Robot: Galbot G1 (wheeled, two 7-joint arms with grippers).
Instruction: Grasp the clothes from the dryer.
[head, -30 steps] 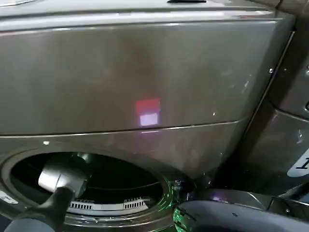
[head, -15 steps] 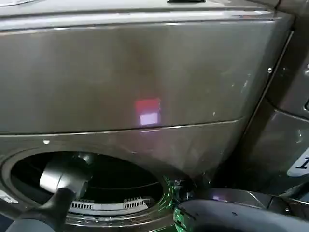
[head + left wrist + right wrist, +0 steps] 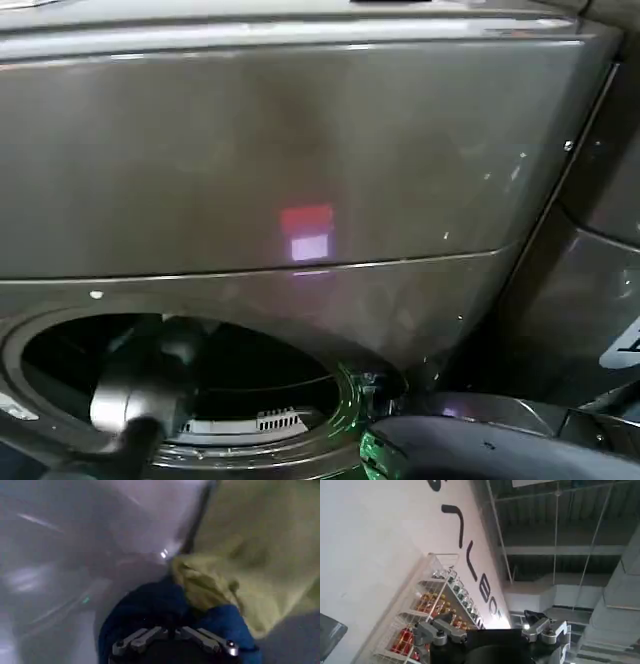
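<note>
Left wrist view: my left gripper (image 3: pixel 172 630) is clenching the navy garment (image 3: pixel 150 605) beside the yellow-green garment (image 3: pixel 250 565). Arm is drawing higher in the dryer (image 3: pixel 300 150) porthole than a second ago; extraction starting.

In the head view the left arm (image 3: pixel 135 405) reaches into the porthole (image 3: pixel 250 370) low on the dryer (image 3: pixel 300 150), its lint grille (image 3: pixel 260 422) at the front rim, while inside the drum the left gripper (image 3: pixel 172 637) sits against the navy garment (image 3: pixel 150 605), with the yellow-green garment (image 3: pixel 250 565) just behind, touching it.

A wire rack (image 3: pixel 427 615) of bottles (image 3: pixel 432 602) against a lettered wall (image 3: pixel 375 545).
</note>
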